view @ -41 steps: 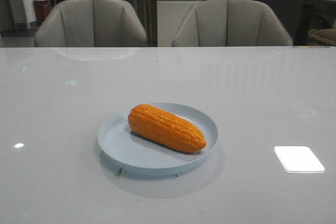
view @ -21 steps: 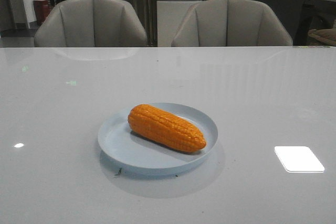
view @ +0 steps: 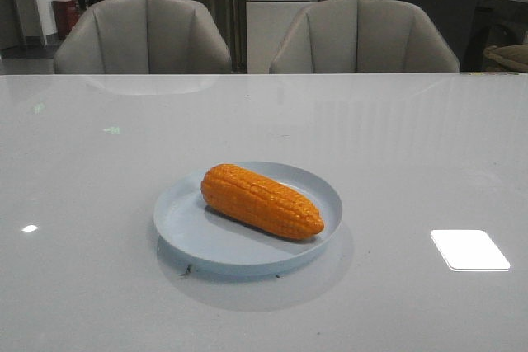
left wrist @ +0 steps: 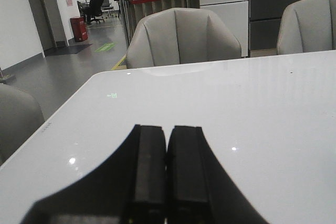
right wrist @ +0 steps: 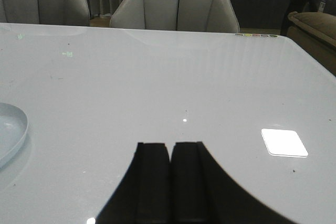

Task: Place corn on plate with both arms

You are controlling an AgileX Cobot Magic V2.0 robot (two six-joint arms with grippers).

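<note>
The orange-yellow corn (view: pixel 261 201) lies on its side across the pale blue plate (view: pixel 191 220) in the middle of the table, its tapered end toward the front right. Neither gripper shows in the front view. In the left wrist view my left gripper (left wrist: pixel 167 128) is shut and empty over bare table; corn and plate are out of that view. In the right wrist view my right gripper (right wrist: pixel 170 145) is shut and empty, with the plate's rim (right wrist: pixel 14 129) at the frame's edge, well apart from it.
The white table (view: pixel 412 146) is glossy, with a bright light reflection (view: pixel 469 249) at the front right. Two grey chairs (view: pixel 142 35) (view: pixel 363 36) stand behind its far edge. A dark counter and a corridor lie beyond.
</note>
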